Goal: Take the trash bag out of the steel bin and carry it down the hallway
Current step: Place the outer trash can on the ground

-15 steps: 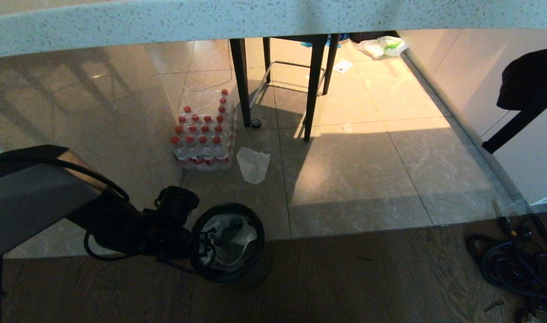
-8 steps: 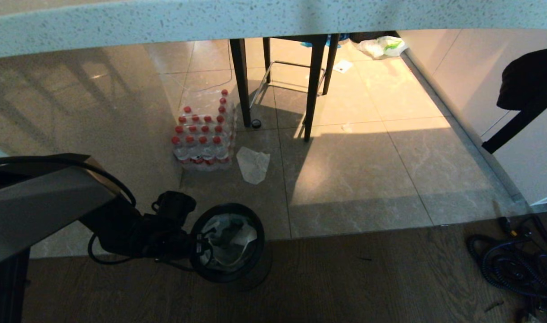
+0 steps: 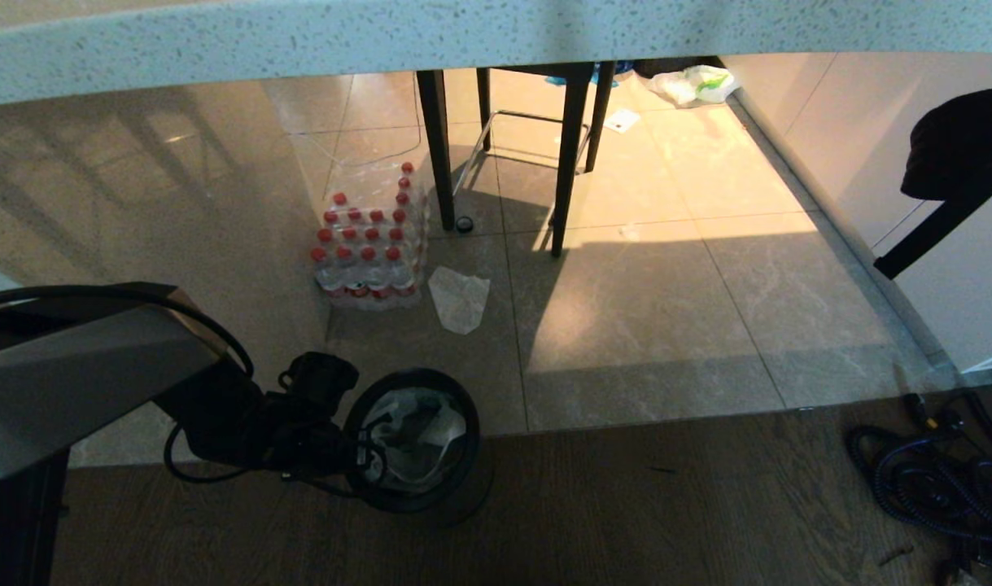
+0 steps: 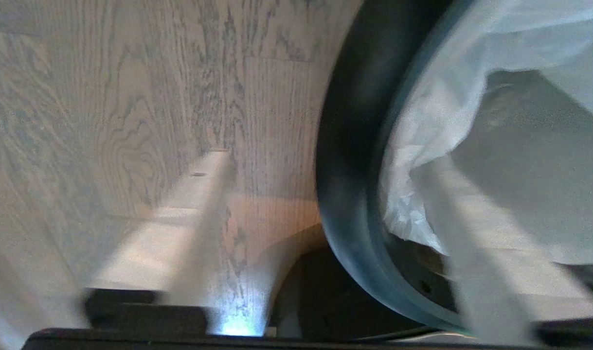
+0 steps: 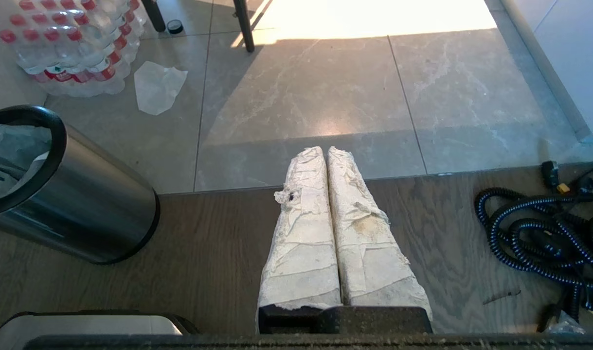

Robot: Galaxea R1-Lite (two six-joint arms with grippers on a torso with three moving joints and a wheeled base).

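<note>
The steel bin [image 3: 455, 480] stands on the wood floor near me, and its black rim [image 4: 354, 160] fills the left wrist view. The white trash bag [image 3: 418, 423] sits crumpled inside it. My left gripper [image 4: 320, 160] is open and straddles the rim on the bin's left side. One of its fingers [image 4: 199, 218] is outside over the floor. The other lies inside, over the bag [image 4: 452, 121]. It holds nothing. My right gripper [image 5: 325, 150] is shut and empty, its taped fingers together above the floor to the right of the bin [image 5: 82, 209]. The hallway is out of view.
A pack of red-capped water bottles [image 3: 369, 244] and a clear plastic sheet [image 3: 459, 299] lie on the tiles beyond the bin. Black stool legs [image 3: 569, 163] stand under a speckled counter edge [image 3: 496, 32]. A coiled cable [image 3: 927, 480] lies at the right, by white cabinets [image 3: 911, 203].
My left arm has dipped slightly at the bin's left rim. Bin and bag have stayed where they were.
</note>
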